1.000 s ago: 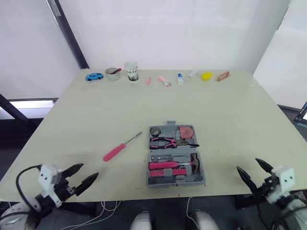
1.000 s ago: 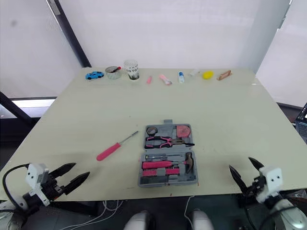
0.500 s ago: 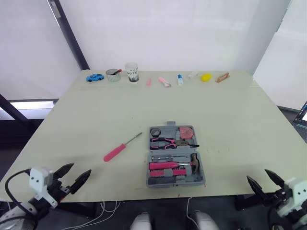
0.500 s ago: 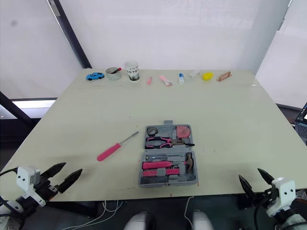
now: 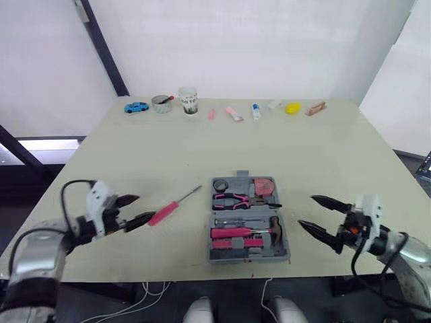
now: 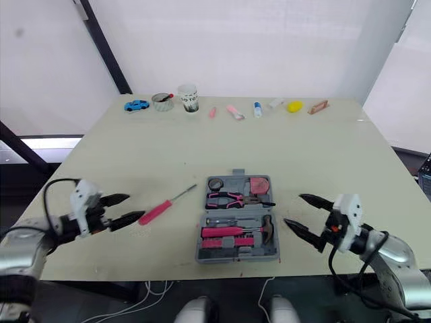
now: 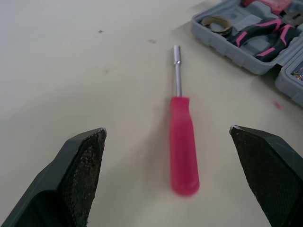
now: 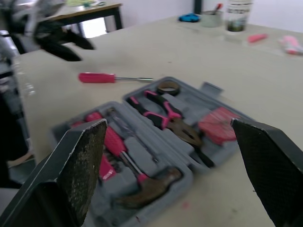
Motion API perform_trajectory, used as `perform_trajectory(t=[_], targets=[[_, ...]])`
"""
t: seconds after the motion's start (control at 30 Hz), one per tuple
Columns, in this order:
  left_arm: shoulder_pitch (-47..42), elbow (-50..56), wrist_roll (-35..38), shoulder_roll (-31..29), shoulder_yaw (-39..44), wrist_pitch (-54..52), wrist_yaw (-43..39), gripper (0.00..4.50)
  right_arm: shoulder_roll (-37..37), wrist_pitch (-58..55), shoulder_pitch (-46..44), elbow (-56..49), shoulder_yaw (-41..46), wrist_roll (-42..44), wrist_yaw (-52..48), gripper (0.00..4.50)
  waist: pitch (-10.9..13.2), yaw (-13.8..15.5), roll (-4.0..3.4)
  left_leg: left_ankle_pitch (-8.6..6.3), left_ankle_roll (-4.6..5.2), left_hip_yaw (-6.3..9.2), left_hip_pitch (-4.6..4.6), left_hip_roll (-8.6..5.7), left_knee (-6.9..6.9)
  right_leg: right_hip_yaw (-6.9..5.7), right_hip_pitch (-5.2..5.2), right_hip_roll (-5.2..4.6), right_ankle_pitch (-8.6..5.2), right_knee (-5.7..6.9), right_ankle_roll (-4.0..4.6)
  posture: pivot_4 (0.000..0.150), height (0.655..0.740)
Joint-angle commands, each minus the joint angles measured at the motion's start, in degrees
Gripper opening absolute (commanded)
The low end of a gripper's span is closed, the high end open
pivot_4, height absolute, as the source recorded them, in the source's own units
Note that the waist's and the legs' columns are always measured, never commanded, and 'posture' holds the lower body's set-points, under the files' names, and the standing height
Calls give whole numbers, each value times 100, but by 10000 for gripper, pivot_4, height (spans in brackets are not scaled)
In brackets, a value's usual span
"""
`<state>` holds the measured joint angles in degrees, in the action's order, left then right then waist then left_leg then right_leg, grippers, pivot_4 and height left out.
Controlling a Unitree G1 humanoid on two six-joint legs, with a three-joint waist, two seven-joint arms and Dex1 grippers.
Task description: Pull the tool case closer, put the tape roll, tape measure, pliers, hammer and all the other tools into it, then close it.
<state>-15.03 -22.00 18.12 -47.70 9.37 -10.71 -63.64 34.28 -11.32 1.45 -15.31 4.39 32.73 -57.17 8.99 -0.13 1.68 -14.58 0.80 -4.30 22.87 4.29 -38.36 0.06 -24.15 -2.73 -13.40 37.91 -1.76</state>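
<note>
Left of the tool case (image 5: 246, 210), the left gripper (image 5: 145, 207) hangs low over the surface, its fingers spread wide and empty. It is probably lining up on the pink screwdriver (image 5: 173, 204), the one tool lying outside the case. The left wrist view adds what the head views leave vague: the handle sits centred between the fingers, untouched, with the shaft pointing at the case. The case lies open with the pliers (image 5: 236, 198) and hammer (image 8: 151, 182) already seated. Just right of it, the right gripper (image 5: 306, 210) has its fingers apart, holding nothing, likely ready to steady or close it.
</note>
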Motion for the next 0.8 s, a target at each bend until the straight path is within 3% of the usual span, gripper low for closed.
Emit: perform_trajectory(t=[0.03,0.37,0.6,0.8], targets=[[-334,-8,-196,109,-269,-201,117,45000,76,-228,-289,-301,-230,106,-191,43995,0,-12,0,0,0,-1,0,0,0,1,0,0,2,0,-4,1500,7400],[-483,147,-508,817,-692,-470,722,45000,119,-407,-1040,-342,-559,-41,-401,43995,1,-21,1,0,0,5,3,-1,0,0,0,5,12,1,-22,1500,7400],[-70,350,-635,734,-730,-691,852,45000,217,-458,-1013,-406,-499,-68,-415,43995,2,-41,3,0,0,9,2,0,0,-1,-1,6,12,4,-21,1500,7400],[-269,10,-730,872,-725,-650,1077,45000,297,-533,-1015,-502,-462,6,-420,43995,2,-35,3,0,1,8,2,-1,-4,0,0,4,13,4,-22,1500,7400]])
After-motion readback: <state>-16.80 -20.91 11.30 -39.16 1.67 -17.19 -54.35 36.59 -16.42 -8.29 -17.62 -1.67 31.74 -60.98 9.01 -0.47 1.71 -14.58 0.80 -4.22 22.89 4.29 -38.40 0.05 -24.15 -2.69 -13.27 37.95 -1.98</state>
